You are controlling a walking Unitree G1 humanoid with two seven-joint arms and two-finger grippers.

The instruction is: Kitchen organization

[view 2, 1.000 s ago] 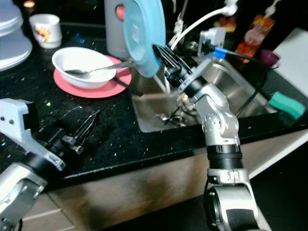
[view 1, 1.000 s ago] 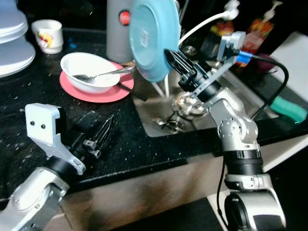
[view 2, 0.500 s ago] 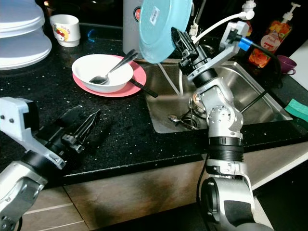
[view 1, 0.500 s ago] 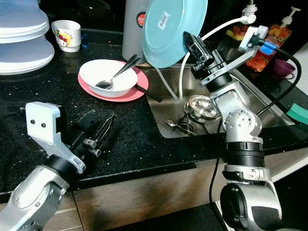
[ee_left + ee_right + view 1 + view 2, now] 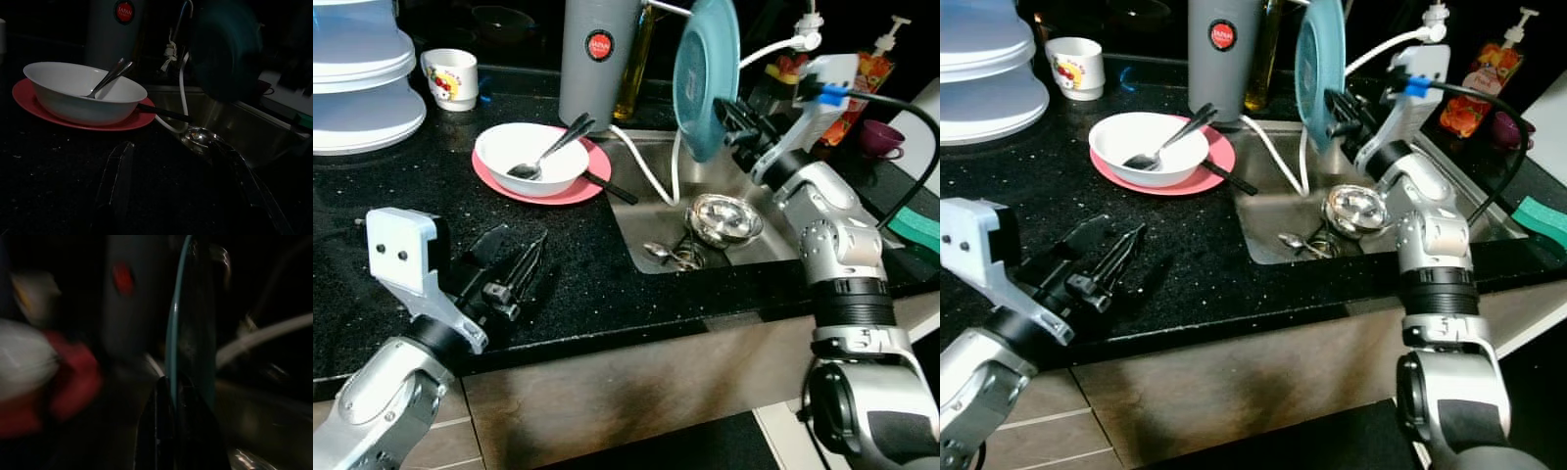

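A round teal plate [image 5: 706, 76] stands on edge above the steel sink [image 5: 656, 211], apparently pinched at its lower rim by the right gripper [image 5: 732, 119].

The two head views are looking forward and down from above the near edge of the black desk [image 5: 401, 206], taking in the same stretch from the white bowl [image 5: 529, 157] on the left to the sink [image 5: 773, 230] on the right; the right eye is sitting slightly to the right of the left eye. The left wrist view is sitting low, just above the desk, facing far and right, close enough to be sharing the bowl and the teal plate [image 5: 227, 51] with the head views. The right wrist view is pressing very near the plate's edge, facing left, blurred.
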